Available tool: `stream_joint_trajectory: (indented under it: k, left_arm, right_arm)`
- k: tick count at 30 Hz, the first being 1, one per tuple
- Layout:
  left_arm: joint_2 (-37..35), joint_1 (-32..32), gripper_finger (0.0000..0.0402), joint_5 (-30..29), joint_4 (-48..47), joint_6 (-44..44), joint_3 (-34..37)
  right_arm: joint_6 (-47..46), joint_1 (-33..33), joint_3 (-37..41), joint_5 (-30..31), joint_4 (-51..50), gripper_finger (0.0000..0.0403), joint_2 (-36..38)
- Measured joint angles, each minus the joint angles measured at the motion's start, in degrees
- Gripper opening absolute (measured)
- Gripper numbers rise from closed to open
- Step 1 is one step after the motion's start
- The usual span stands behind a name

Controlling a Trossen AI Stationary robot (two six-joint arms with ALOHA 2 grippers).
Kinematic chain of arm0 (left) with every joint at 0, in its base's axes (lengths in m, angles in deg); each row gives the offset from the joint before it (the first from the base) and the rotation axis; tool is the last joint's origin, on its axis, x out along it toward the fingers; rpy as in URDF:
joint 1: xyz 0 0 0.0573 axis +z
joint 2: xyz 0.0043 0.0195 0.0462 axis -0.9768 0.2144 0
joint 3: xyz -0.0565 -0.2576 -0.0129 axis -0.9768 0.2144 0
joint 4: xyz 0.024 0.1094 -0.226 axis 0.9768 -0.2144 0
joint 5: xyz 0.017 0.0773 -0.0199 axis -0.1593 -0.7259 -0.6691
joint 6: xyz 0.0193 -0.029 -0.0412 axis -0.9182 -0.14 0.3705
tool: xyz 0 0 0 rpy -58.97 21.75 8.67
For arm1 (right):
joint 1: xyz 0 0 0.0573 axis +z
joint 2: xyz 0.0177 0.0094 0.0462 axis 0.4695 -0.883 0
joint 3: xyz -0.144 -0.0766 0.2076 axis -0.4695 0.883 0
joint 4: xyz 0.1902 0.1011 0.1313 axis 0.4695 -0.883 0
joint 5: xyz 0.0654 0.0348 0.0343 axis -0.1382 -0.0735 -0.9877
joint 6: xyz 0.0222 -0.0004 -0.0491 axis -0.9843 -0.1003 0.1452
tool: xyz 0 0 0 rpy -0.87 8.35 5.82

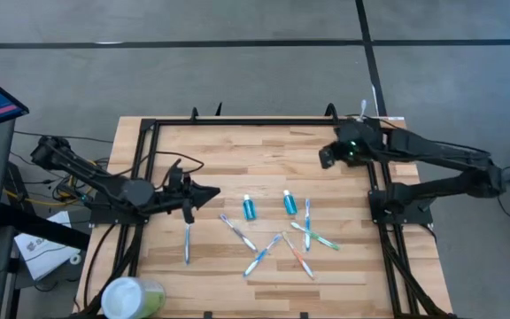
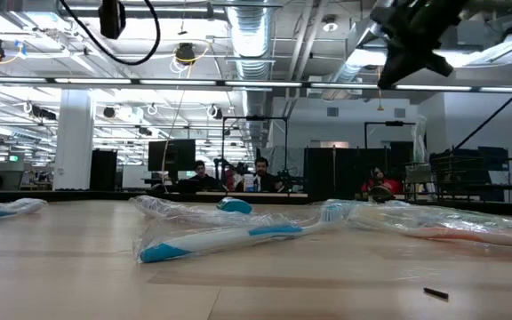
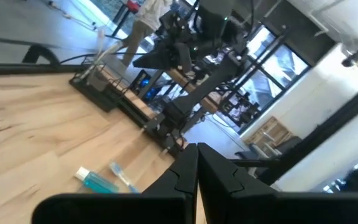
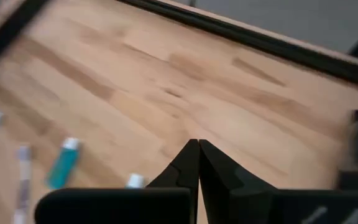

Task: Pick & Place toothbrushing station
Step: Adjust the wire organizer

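Wooden tabletop (image 1: 264, 146) under both arms, with an open workshop behind it. Taking its far edge as twelve o'clock, the toothbrushing station (image 3: 94, 84) seems to be the small dark box at the one o'clock corner. One thin white stick stands up from it, possibly a brush. The right arm hides most of it from above, so I can't be sure.

Right gripper (image 1: 327, 157) hangs just inside that corner, fingers pinched together on nothing. Left gripper (image 1: 209, 197) hovers at nine o'clock, also clenched and empty.

By my reckoning the job is barely begun: neither gripper carries anything, and the loose items lie well apart from the holder.

Counting them:
- six wrapped toothbrushes: five (image 1: 297, 255) scattered around five to six o'clock of centre, one (image 1: 187, 244) alone at eight o'clock
- two blue bottles near centre
- one pale-green cup (image 1: 133, 297) at the seven o'clock corner
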Motion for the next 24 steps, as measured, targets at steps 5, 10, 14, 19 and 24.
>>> stream_joint_trajectory:
  k: [5,10,14,19,24]
  left_arm:
    - [2.2,2.2,0.0002,-0.1,0.3,2.4,0.0]
    - [4.8,4.8,0.0002,-0.2,1.1,6.8,0.0]
    - [6.3,5.9,0.0002,-1.0,4.0,6.4,0.0]
    - [6.6,6.2,0.0002,-3.6,6.1,5.4,0.0]
    - [6.6,6.5,0.0002,-5.1,7.9,3.8,0.0]
  right_arm:
    - [5.2,-3.5,-6.9,-1.1,-3.9,0.0001,-11.7]
    - [10.1,-7.7,-14.4,-1.7,-12.6,0.0000,-23.1]
    - [13.4,-10.1,-17.9,-1.1,-14.2,0.0000,-28.5]
    - [16.3,-14.1,-18.7,-1.4,-15.1,0.0000,-32.9]
    - [20.1,-19.0,-18.7,-1.5,-14.9,0.0000,-36.3]
